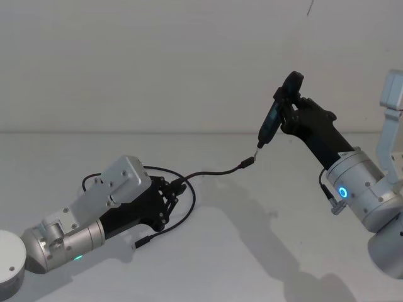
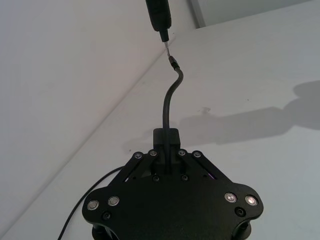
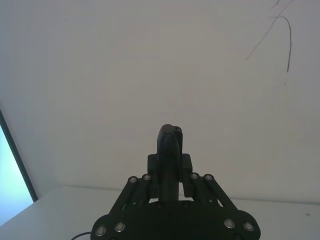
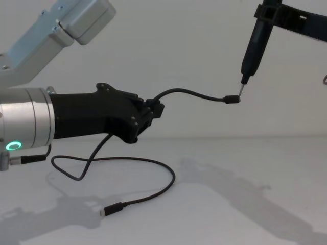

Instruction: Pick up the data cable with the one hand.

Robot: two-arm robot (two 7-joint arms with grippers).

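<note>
1. Data cable (image 4: 189, 93): pinched partway along in the left gripper (image 4: 155, 110), with a short free end arching forward through the air and its plug (image 4: 232, 99) just beside the metal tip of the pen-like tool (image 4: 254, 43).
2. Rest of the cord drooping from the claw in a loop onto the table (image 4: 245, 194), far plug (image 4: 113, 209) lying flat there. Only partly lifted, by the look of it.
3. Left claw clamped together on the cord, held above the tabletop, reaching forward from the robot's left.
4. Right gripper (image 1: 286, 108) closed around the tool, high at the right, tip pointing down at the near plug. Touching or just apart: cannot tell.
5. To finish well: hold the pinch firm and lift straight and slowly until the loop and far plug clear the surface. Avoid swinging the free end into the tool tip, and watch for the thin cord sliding through the pads.
</note>
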